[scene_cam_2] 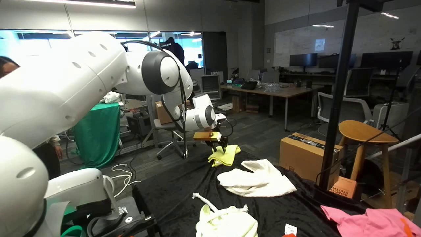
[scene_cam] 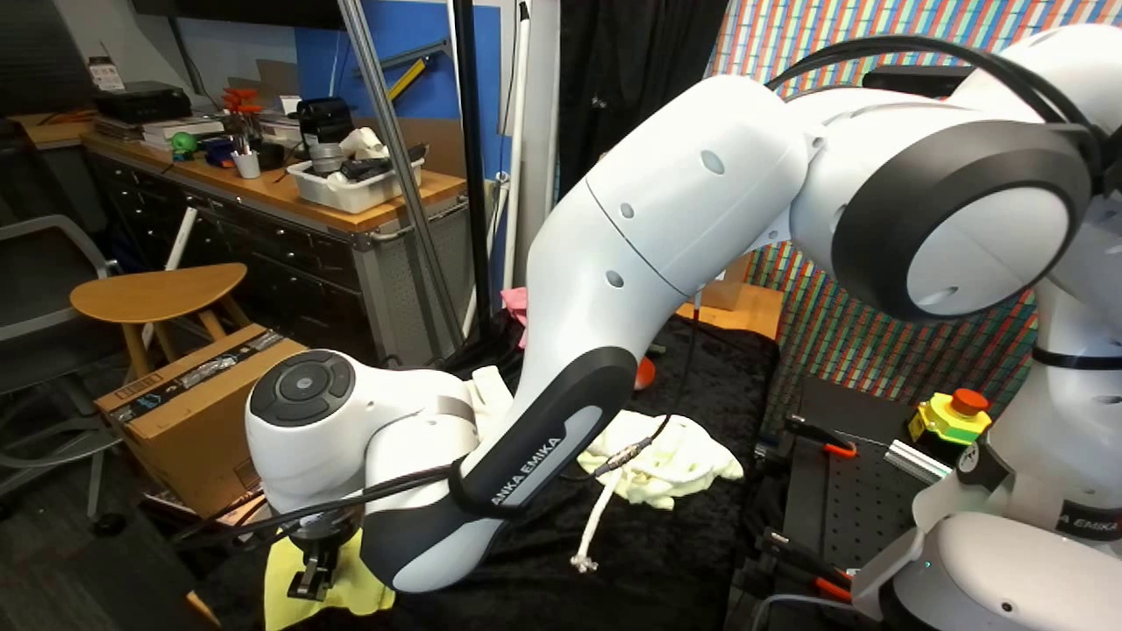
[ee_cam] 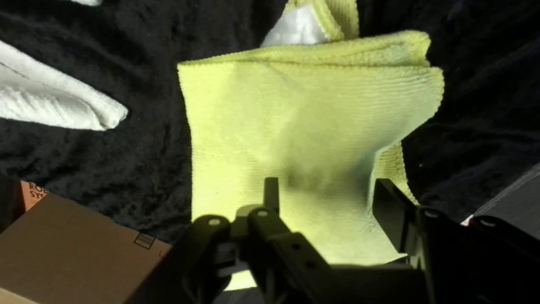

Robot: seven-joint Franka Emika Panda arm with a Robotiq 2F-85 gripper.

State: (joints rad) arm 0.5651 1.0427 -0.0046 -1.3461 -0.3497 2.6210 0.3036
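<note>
My gripper point(ee_cam: 327, 190) is open and empty, with its two fingers spread apart over a yellow ribbed cloth point(ee_cam: 291, 109). The cloth lies roughly flat, with a folded far edge and a turned-in right side. A yellow-edged piece with a white patch shows beyond it. In both exterior views the gripper point(scene_cam: 311, 585) point(scene_cam_2: 218, 148) is low over the yellow cloth point(scene_cam: 364, 587) point(scene_cam_2: 228, 158) at the end of the black-covered table point(scene_cam_2: 177, 187). I cannot tell whether the fingertips touch the cloth. A white cloth point(scene_cam_2: 256, 181) lies nearby; its tip shows in the wrist view point(ee_cam: 63, 101).
A pale drawstring bag point(scene_cam: 666, 460) with a rope lies on the table, also in an exterior view point(scene_cam_2: 227, 223). A pink cloth point(scene_cam_2: 375, 220) lies at a table edge. A cardboard box point(scene_cam: 188, 412) point(scene_cam_2: 306, 154) stands beside the table. A black pole point(scene_cam_2: 338, 98) rises near it.
</note>
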